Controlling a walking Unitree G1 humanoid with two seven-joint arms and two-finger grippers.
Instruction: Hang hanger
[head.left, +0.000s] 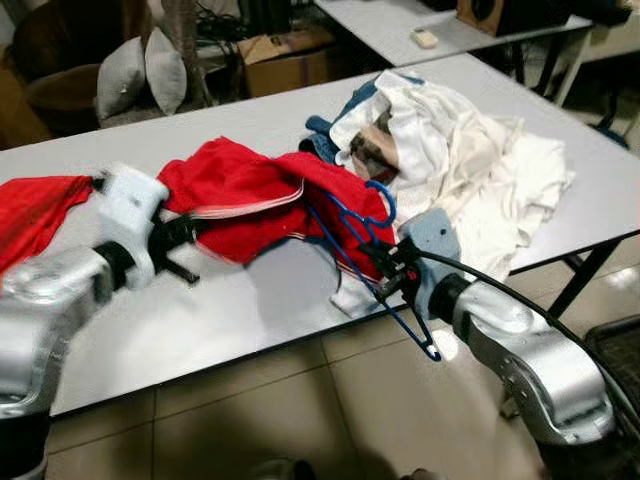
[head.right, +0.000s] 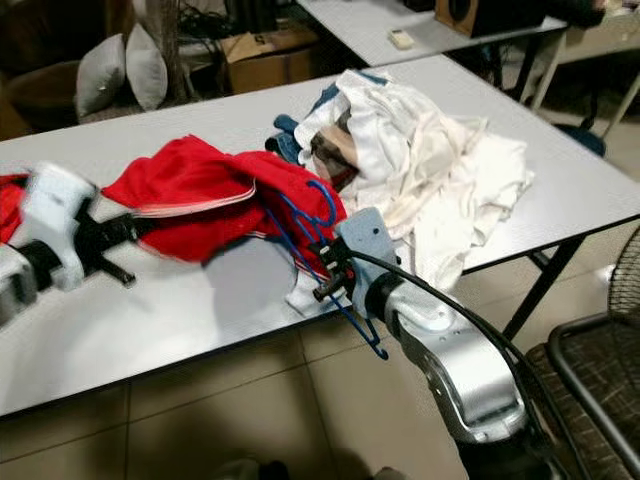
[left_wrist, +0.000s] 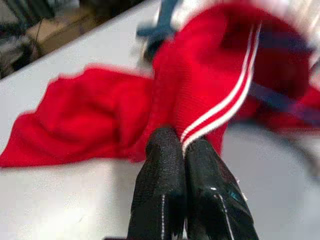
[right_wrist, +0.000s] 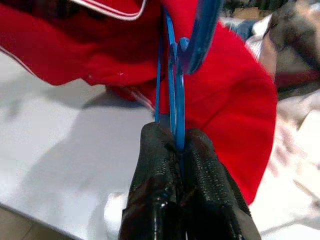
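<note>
A blue wire hanger (head.left: 362, 236) sits partly inside a red garment (head.left: 250, 195) with a white-striped hem, lifted above the white table (head.left: 200, 320). My right gripper (head.left: 388, 268) is shut on the hanger by its hook near the table's front edge; the right wrist view shows its fingertips (right_wrist: 200, 150) pinching the blue wire (right_wrist: 176, 95). My left gripper (head.left: 188, 235) is shut on the red garment's striped hem (left_wrist: 220, 112), holding it up at the left. The hanger's hook (head.left: 385, 205) pokes out over the red cloth.
A heap of white and blue clothes (head.left: 450, 150) lies on the table to the right. Another red cloth (head.left: 35, 215) hangs at the far left. A second table, a cardboard box (head.left: 285, 60) and grey cushions (head.left: 140, 75) stand behind. Tiled floor lies in front.
</note>
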